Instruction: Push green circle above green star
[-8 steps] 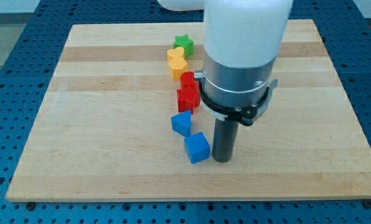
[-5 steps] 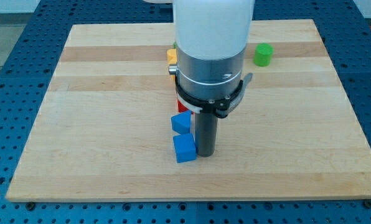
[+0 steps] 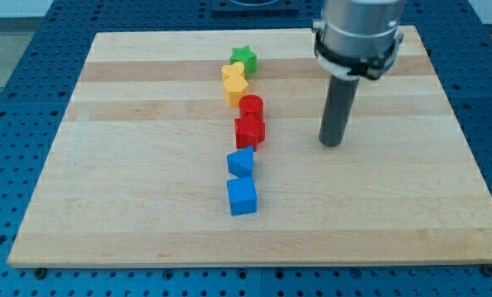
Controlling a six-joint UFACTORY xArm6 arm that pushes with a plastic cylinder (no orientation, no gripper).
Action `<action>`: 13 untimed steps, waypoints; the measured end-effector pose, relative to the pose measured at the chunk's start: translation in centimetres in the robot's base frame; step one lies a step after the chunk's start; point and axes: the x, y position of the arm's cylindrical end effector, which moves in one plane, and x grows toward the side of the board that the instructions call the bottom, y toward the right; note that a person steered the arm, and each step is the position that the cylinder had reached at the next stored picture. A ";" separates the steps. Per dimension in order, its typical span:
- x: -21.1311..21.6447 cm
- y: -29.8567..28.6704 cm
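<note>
Pale wood makes up the tabletop point(image 3: 130, 165), whose boards run in light and slightly darker stripes, set on a blue perforated base point(image 3: 7, 124). My tip point(image 3: 332, 143) rests on the right half, nearer the far edge than the near one, well apart from every block and to the view's right of the red pair. There is no pincer on this arm, only the dark rod, so nothing is clenched or released.

A column of blocks runs down the middle of the tabletop. The green star point(image 3: 243, 58) sits nearest the far edge. Just below it a yellow heart-like block point(image 3: 233, 75) touches another yellow block point(image 3: 237, 90). Then come a red cylinder point(image 3: 251, 106) and a red star-like block point(image 3: 249, 130), touching. Further toward the near edge lie a blue block point(image 3: 241, 162) and a blue cube point(image 3: 241, 196).

The green circle cannot be seen; the arm's body covers part of the far right corner.
</note>
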 end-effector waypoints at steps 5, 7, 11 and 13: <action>-11.9 7.3; -12.1 4.2; -13.3 0.3; -10.1 1.0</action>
